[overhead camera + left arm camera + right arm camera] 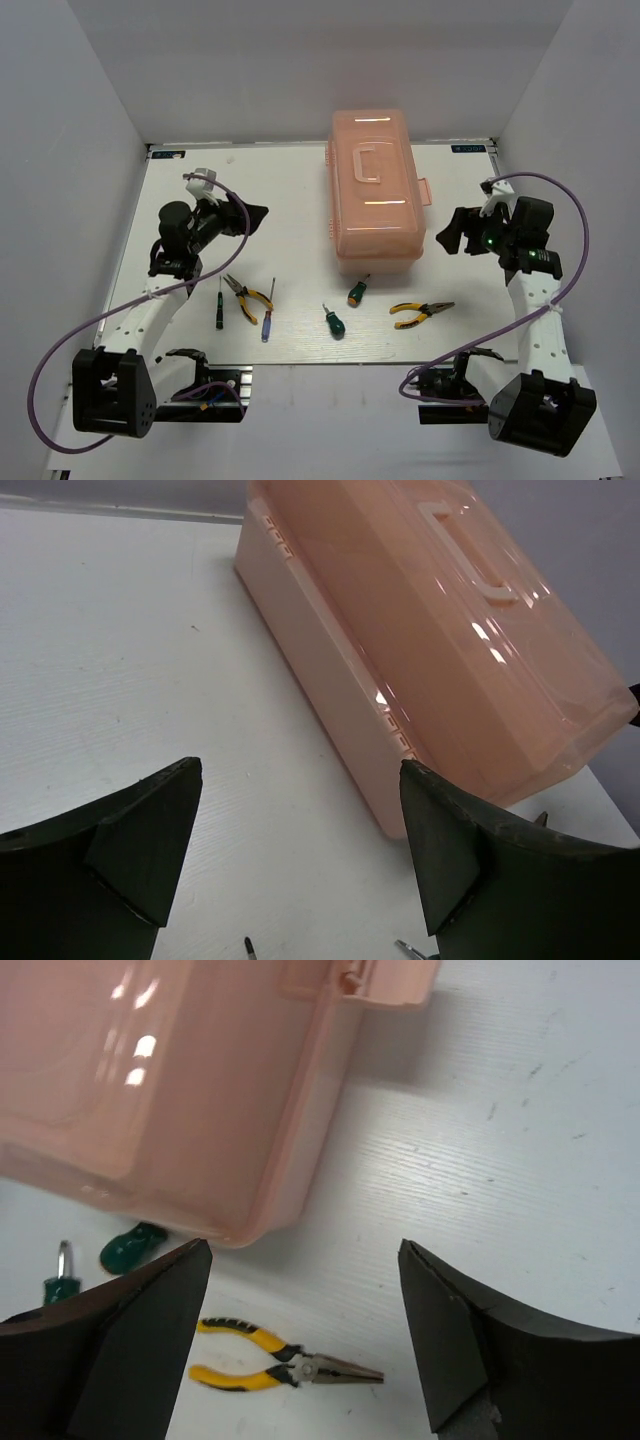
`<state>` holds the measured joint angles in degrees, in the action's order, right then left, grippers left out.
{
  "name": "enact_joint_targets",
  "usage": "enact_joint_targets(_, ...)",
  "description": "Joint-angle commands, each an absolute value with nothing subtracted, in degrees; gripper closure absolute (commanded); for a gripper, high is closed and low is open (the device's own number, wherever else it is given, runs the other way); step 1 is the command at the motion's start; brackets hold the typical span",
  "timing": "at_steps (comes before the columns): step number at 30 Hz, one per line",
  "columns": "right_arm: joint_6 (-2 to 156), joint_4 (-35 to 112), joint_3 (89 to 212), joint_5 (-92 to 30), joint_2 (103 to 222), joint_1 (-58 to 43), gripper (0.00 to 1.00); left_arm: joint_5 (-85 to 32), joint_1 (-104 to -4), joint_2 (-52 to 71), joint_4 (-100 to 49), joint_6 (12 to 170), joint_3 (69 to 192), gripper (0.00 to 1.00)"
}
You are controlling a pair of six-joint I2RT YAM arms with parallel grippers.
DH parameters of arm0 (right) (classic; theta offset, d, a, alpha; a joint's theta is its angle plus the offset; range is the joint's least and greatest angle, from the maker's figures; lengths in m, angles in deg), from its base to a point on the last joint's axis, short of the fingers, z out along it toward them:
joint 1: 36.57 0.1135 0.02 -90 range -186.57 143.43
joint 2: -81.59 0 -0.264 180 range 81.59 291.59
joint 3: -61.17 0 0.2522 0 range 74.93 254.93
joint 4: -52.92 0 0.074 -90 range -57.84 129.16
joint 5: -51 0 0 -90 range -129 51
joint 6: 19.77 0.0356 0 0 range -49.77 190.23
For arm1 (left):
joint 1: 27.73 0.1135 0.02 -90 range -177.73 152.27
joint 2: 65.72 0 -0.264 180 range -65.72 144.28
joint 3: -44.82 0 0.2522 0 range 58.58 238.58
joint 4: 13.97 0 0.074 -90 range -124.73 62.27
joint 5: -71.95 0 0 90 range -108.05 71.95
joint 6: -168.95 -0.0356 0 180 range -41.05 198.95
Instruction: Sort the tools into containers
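The salmon-pink toolbox [375, 190] stands closed at the table's middle back, with its lid handle on top and its latch [425, 192] facing right. Six tools lie in front of it: a black screwdriver [220, 303], pliers [247, 298], a blue-handled screwdriver [268, 318], two green-handled screwdrivers [334, 322] [357, 291], and second pliers [420, 313]. My left gripper [255, 215] is open and empty, left of the toolbox [430, 650]. My right gripper [447, 232] is open and empty, right of the toolbox [180, 1080], above the pliers [285, 1365].
White walls enclose the table on the left, back and right. The table's front edge [330, 363] runs just behind the arm bases. Purple cables loop from each arm.
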<state>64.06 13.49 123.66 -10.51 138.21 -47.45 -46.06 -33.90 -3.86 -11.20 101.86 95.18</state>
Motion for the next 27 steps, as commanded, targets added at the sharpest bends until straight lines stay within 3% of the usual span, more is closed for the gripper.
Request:
enact_joint_targets(1,56.6,8.0,129.8,-2.8,137.5,-47.4,0.2,-48.5,-33.9,-3.0,-11.1,102.3,98.0,0.11)
enact_joint_targets(4,56.6,5.6,133.5,-1.7,138.6,-47.2,0.42,-50.8,-33.9,-1.8,-10.6,102.9,98.5,0.24)
enact_joint_targets(5,56.7,5.1,135.6,-1.8,139.0,-47.1,0.5,-51.6,-33.9,-1.8,-10.1,102.9,98.5,0.34)
enact_joint_targets(6,57.4,5.2,137.5,-1.1,140.1,-46.9,0.69,-51.6,-33.9,-1.1,-10.1,102.9,98.5,0.4)
enact_joint_targets(7,57.7,4.9,138.5,-0.9,140.7,-46.9,0.76,-52.4,-33.9,-0.5,-10.1,103.5,99.0,0.46)
enact_joint_targets(8,58.3,4.6,141.4,-0.7,141.3,-46.8,0.8,-53.1,-33.9,-0.5,-10.1,103.5,99.0,0.6)
enact_joint_targets(12,61.9,6.4,146.5,2.6,146.1,-45.6,0.83,-54.3,-33.9,1.2,-9.5,103.5,99.5,0.92)
enact_joint_targets(15,66.3,9.5,150.7,4.8,150.5,-43.0,0.83,-56.7,-33.9,2.3,-8.8,103.5,99.5,1.0)
enact_joint_targets(18,69.3,10.8,156.4,4.0,158.3,-39.2,0.75,-58.9,-33.9,3.6,-6.0,104.1,99.5,0.98)
enact_joint_targets(20,71.2,10.5,162.2,2.6,164.2,-34.7,0.65,-61.0,-33.9,4.2,-4.7,104.1,99.5,0.87)
enact_joint_targets(21,71.4,9.9,163.5,0.4,165.6,-33.7,0.61,-62.7,-33.9,4.2,-3.4,104.1,99.0,0.76)
enact_joint_targets(22,72.2,9.7,166.7,-0.7,167.2,-32.6,0.57,-63.7,-33.9,5.1,-2.7,104.1,99.0,0.49)
enact_joint_targets(23,72.3,8.7,170.3,-1.9,170.2,-29.2,0.5,-64.6,-33.9,5.9,-2.0,104.1,99.0,0.36)
enact_joint_targets(25,73.1,5.9,175.9,-5.9,174.9,-26.3,0.44,-65.9,-33.9,6.7,-1.5,104.1,99.0,0.2)
enact_joint_targets(27,73.7,4.2,181.4,-9.7,179.4,-23.7,0.4,-66.4,-33.9,7.3,-1.5,104.1,99.0,0.14)
